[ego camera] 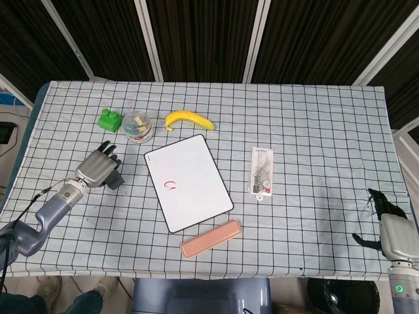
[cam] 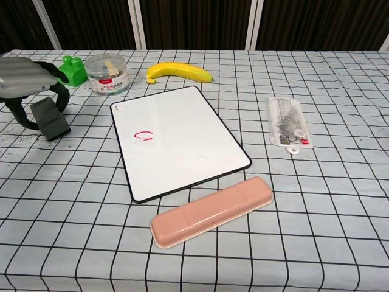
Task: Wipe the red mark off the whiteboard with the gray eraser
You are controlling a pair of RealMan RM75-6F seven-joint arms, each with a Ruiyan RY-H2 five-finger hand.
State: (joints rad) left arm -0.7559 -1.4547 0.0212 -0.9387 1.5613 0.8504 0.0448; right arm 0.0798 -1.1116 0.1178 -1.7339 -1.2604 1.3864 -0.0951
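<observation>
Step in hand: picking up the gray eraser (cam: 50,118); by my reading the grasp is being closed, not yet a lift, since the eraser sits on the table (ego camera: 314,118) cloth.
Left hand (ego camera: 98,168): curled over the eraser, fingers (cam: 61,96) bent down on its far side and the thumb on the near side. In the chest view the eraser stands between them, but I cannot tell whether the fingers press it or only cage it.
Eraser relative to left hand: directly under the palm and a little toward the whiteboard (ego camera: 188,181) side; in the head view much of it shows beside the hand.
Right hand (ego camera: 395,229): at the table's near right corner, well apart from every task item; its fingers are too little seen to say if they are spread or closed, and it appears to hold nothing.
Red mark (cam: 143,136): on the whiteboard's half nearer the left hand, untouched so far.
Whiteboard relative to left hand: just beside it, toward the table's middle, lying flat and slightly rotated.
Next move calls for: a firm pinch across the eraser's 2 long sides, a small lift, then a short carry sideways to the mark with the pad face down.
Risk: a loose grip could tip the eraser over.
</observation>
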